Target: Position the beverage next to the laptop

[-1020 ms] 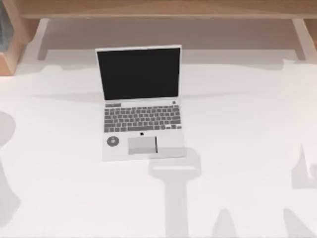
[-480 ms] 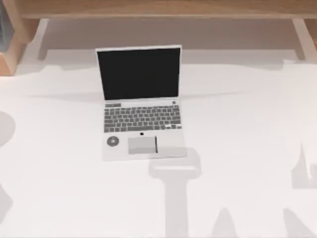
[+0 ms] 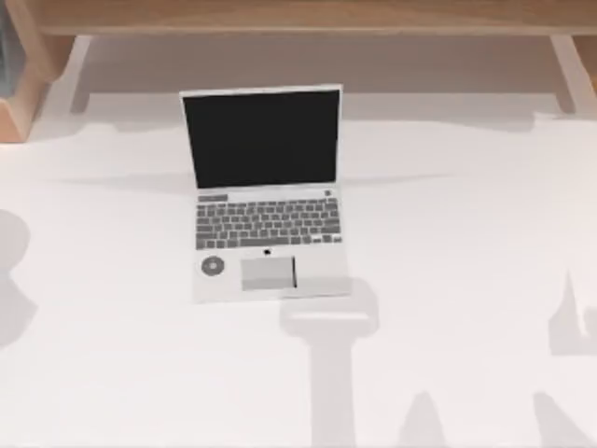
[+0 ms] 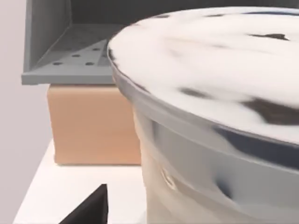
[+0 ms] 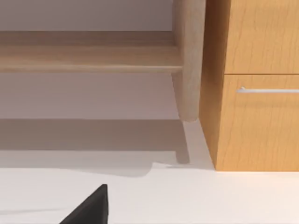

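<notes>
The laptop (image 3: 267, 201) stands open in the middle of the white table (image 3: 466, 233), black screen toward the back, grey keys and trackpad toward the front. The beverage (image 4: 210, 74), a round white lidded cup with dark marks on top and pale sides, sits very close in the left wrist view. A dark piece of my left gripper (image 4: 88, 210) shows beside the cup's base. Whether it touches the cup is hidden. A dark piece of my right gripper (image 5: 88, 207) shows low over bare table.
Behind the cup sits a wooden block (image 4: 93, 123) carrying a grey perforated tray (image 4: 60, 51). A wooden shelf (image 3: 298, 14) runs along the table's back edge. The right wrist view faces a wooden cabinet (image 5: 254, 88) with a drawer handle and a rounded wooden leg (image 5: 189, 60).
The dark shadow at the table's left edge has shrunk and drifted toward the back in the top view. The laptop has stayed put.
</notes>
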Robot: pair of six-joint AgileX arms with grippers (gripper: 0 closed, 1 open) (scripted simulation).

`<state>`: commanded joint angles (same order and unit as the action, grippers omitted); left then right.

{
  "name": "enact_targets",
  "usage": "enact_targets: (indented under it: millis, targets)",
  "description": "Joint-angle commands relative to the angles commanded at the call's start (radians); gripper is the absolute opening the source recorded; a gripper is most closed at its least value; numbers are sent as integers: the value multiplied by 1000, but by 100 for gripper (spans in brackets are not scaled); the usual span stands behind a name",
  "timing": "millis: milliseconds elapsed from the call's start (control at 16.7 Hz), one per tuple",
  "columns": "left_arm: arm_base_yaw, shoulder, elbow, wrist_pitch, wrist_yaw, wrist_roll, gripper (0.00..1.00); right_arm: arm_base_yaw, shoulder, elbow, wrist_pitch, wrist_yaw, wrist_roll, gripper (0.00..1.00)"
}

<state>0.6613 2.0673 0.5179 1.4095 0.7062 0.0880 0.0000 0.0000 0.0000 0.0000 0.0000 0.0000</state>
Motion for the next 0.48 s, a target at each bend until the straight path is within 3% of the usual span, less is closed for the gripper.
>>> enact_targets:
  millis: [360,480]
  targets:
    - [-27,18,30,-8,-26,-5,100,0,0,0,0,0,0,100]
    - [-27,18,30,-8,-26,-5,85,0,0,0,0,0,0,100]
